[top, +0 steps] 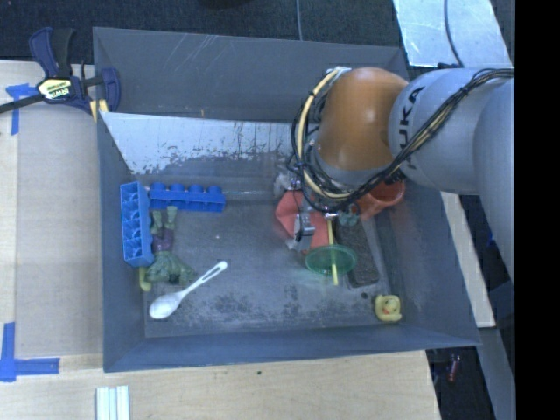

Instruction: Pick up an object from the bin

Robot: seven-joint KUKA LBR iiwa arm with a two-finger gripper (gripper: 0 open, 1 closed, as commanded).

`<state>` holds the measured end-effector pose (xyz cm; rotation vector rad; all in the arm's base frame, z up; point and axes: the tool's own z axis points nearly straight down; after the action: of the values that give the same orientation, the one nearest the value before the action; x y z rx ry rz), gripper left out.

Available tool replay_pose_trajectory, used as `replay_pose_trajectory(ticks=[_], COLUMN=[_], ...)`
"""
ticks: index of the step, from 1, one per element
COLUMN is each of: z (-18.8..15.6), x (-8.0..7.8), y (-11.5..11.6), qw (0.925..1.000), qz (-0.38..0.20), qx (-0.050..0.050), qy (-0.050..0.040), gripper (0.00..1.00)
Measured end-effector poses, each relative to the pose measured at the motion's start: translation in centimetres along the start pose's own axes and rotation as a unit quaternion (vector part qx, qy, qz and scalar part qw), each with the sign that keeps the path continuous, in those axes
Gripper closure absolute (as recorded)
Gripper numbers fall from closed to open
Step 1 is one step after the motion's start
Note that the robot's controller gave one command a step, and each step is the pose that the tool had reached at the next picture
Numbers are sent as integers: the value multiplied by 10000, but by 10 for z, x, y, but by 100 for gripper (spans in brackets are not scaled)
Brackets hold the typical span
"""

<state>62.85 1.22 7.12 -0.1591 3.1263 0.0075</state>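
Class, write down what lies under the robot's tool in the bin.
Under the tool a red piece shows, with a green disc on a yellow stick beside it. The tool and arm cover part of the red piece and most of an orange-red thing.

Matt grey metal bin (219, 138), its back wall scratched and scuffed. Glossy white plastic spoon (186, 291). Smooth blue plastic brick (185, 198). Shiny orange arm cover (359, 116).

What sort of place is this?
Probably a robotics lab: a big robot arm reaches into a grey metal bin holding odd toys, such as blue blocks and a white spoon.
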Motion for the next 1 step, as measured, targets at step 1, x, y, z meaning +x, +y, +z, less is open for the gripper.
replay_pose_trajectory(ticks=[1], z=[-9], x=[16], y=[-61], qw=[9990], qz=[452], qx=[20], qy=[-37], gripper=[0])
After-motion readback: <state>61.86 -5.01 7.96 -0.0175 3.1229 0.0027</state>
